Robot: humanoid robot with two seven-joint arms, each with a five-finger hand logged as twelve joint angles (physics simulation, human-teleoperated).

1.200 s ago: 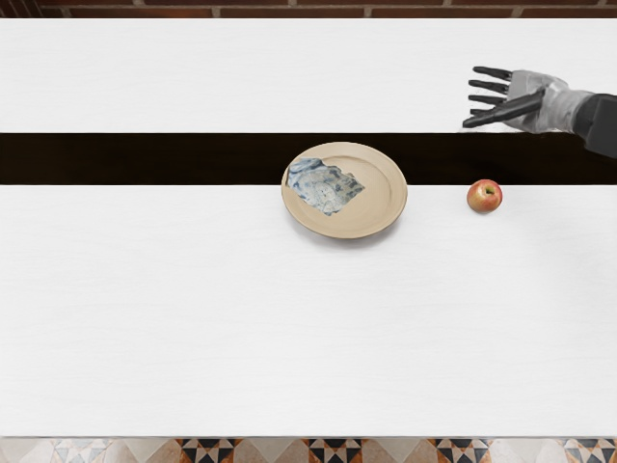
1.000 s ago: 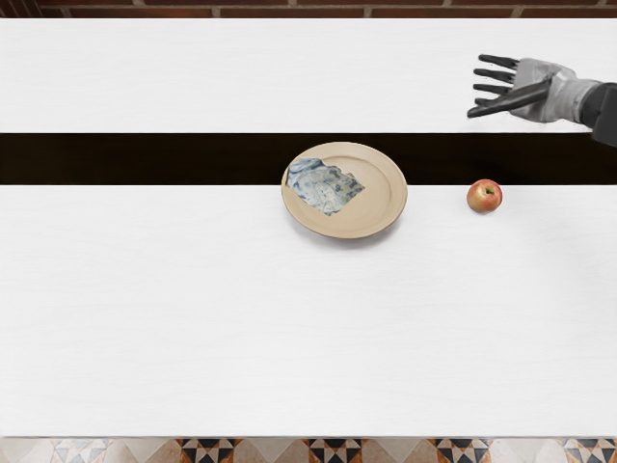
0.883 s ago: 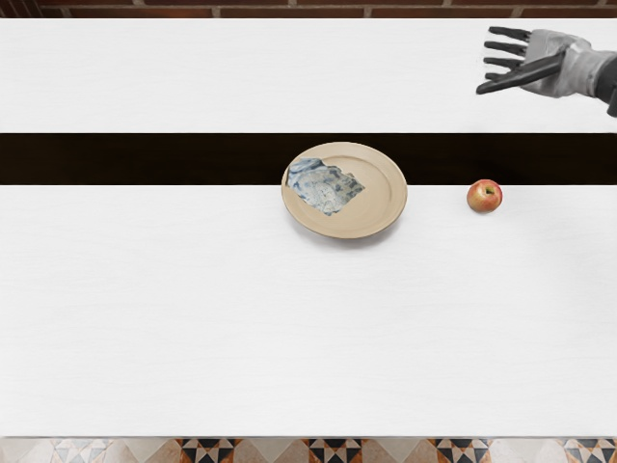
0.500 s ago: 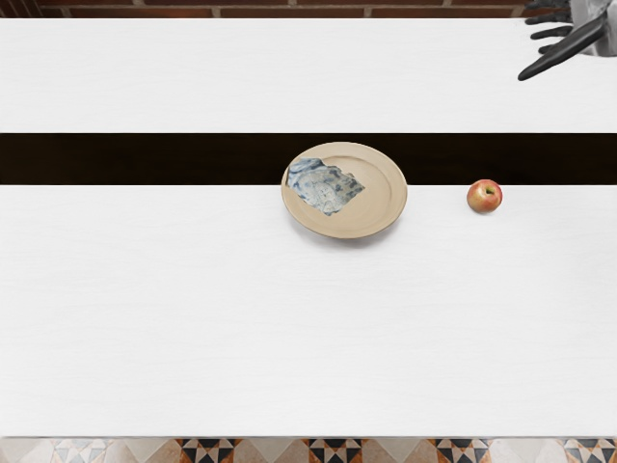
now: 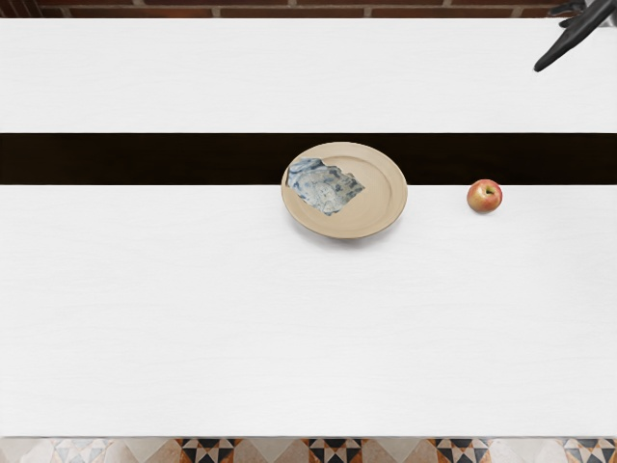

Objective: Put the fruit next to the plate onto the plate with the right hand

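A small red-yellow apple (image 5: 485,196) stands on the white table, to the right of the tan plate (image 5: 382,198) and apart from it. The plate carries a blue-grey patterned patch (image 5: 325,185) on its left half. Only the dark fingers of my right hand (image 5: 569,40) show, at the top right corner, far above and to the right of the apple. They are stretched out straight and hold nothing. The rest of that hand and its arm are cut off by the picture's edge. No left arm shows.
A dark strip (image 5: 145,158) runs across between the far white surface and the near one; the plate's far rim overlaps it. A brick wall (image 5: 289,8) lies at the top, patterned floor tiles (image 5: 328,450) at the bottom.
My right hand has moved steadily up and to the right, away from the apple, until only its fingers remain in view. The apple and plate have not moved.
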